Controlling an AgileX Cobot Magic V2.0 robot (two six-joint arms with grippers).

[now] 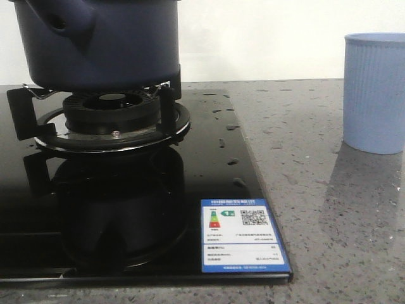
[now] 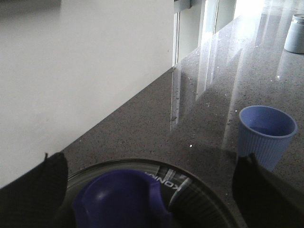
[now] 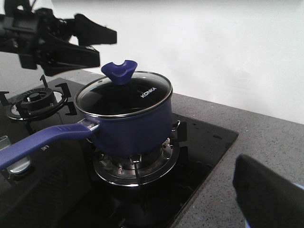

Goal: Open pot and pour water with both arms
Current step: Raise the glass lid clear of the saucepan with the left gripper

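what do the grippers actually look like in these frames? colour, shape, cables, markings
The left gripper is all matte black: a blocky, angular body ending in two long tapered fingers. A thin dark cable loops at its top. In its own wrist view the fingers show as dark blurred shapes. Of the right gripper only one black rounded finger shows. No markings are legible on either.

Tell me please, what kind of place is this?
Most likely a kitchen: a black glass gas hob set into a grey speckled stone counter, with a lidded navy pot standing on a burner.
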